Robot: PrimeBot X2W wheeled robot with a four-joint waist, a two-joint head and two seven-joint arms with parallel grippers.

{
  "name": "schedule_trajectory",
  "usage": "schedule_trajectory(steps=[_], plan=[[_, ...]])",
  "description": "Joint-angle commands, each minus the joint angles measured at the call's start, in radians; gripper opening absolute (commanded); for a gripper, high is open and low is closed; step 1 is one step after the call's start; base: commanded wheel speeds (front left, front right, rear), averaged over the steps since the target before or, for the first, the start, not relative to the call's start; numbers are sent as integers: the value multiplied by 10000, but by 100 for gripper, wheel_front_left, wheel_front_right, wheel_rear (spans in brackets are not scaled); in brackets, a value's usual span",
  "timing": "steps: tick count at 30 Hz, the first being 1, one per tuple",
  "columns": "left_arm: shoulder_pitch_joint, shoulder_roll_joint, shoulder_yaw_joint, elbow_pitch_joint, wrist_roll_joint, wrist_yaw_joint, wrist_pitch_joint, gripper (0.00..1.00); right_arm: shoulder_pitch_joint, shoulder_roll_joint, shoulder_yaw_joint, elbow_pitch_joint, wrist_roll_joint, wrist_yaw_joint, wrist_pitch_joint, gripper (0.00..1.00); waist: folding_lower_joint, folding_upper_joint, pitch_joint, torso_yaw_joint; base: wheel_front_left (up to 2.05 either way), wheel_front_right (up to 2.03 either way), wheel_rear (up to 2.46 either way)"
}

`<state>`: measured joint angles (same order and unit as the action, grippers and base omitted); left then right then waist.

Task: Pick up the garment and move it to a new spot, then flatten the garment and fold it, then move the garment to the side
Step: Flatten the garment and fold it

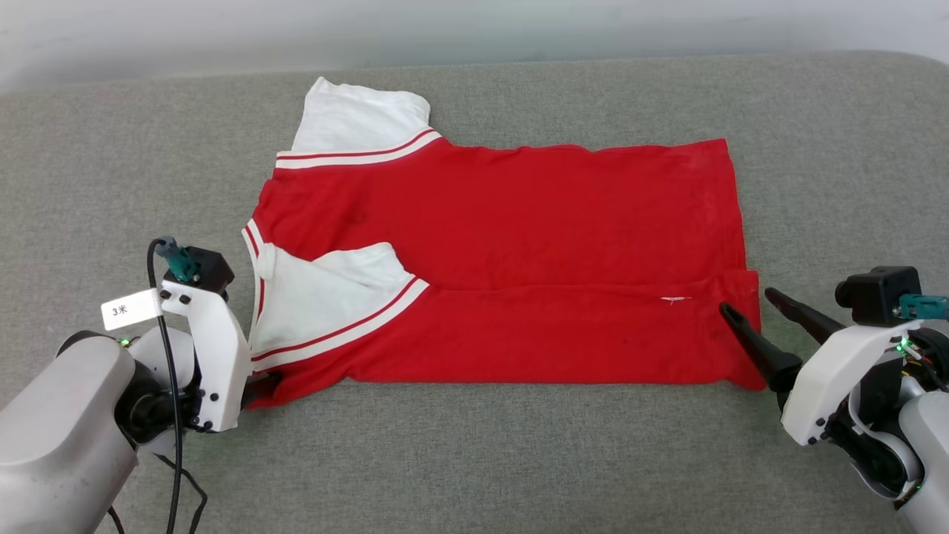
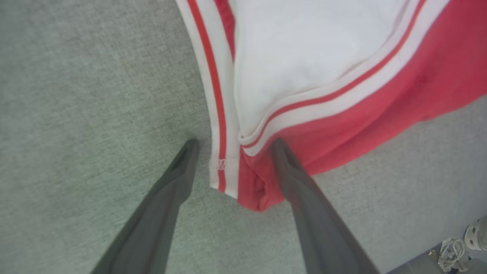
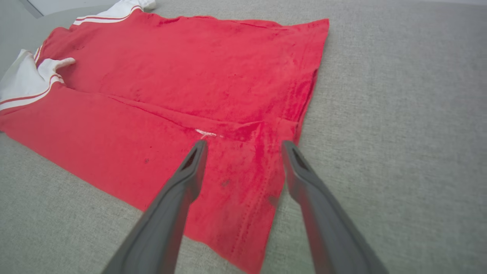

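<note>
Jersey T-shirt (image 1: 504, 245) lying partly folded on grey fabric surface (image 1: 474, 460).
Left gripper (image 2: 234, 144), fingers spread wide, straddles its collar-end corner; right gripper (image 3: 245, 145), equally wide, hovers at the hem corner, gripping nothing.

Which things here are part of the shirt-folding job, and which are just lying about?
Job in hand:
the garment
left gripper, open at the collar corner
right gripper, open at the hem corner

Just there:
grey cushion surface
white cable tag
cord bundle beyond the cushion's edge
</note>
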<state>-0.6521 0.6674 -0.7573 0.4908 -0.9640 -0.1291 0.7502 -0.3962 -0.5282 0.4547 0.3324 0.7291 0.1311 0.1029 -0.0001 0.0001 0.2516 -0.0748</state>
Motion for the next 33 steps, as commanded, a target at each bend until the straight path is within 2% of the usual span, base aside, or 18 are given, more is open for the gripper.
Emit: schedule_trajectory(steps=[1,2,3,4,7,16,19,26,30,33], plan=[[538,-246,-447,296,-18,-6,203,100,-133,32,-14,12,-12,-9,-19,100,1,-1,21,-25,0,0,0],[586,-265,-569,292,-32,-8,183,100,-148,16,-37,24,-4,-9,-39,100,1,-1,23,-36,0,0,0],[606,-281,-665,296,-57,-8,130,55,-154,3,-52,39,5,-9,-47,100,1,-1,16,-41,0,0,0],[607,-298,-750,295,-92,-10,78,0,-156,-17,-58,48,-2,-9,-45,100,1,-1,-7,-40,0,0,0],[507,-263,-858,179,-175,-13,-203,0,-248,-165,-40,-7,-109,-9,33,100,1,-1,-106,-14,0,0,0],[-221,382,-935,-607,-139,-9,-1442,0,-1066,-866,-234,-410,-579,-9,822,100,1,-1,-436,131,0,0,0],[-348,532,-944,-909,-101,-9,-1763,0,-1362,-1132,-164,-613,-670,-9,1661,100,1,-1,-536,182,0,0,0],[-486,636,-1047,-1476,26,-7,-2147,0,-1890,-1811,609,-1111,-187,-9,4712,100,1,-1,-607,332,0,0,0],[-565,600,-1125,-1678,137,-7,-2187,0,-1897,-1872,887,-1091,84,-10,6015,100,1,-1,-508,433,0,0,0],[-639,540,-1171,-1803,223,-3,-2238,0,-1748,-1698,992,-860,69,-9,6450,100,1,-1,-365,531,0,0,0]])
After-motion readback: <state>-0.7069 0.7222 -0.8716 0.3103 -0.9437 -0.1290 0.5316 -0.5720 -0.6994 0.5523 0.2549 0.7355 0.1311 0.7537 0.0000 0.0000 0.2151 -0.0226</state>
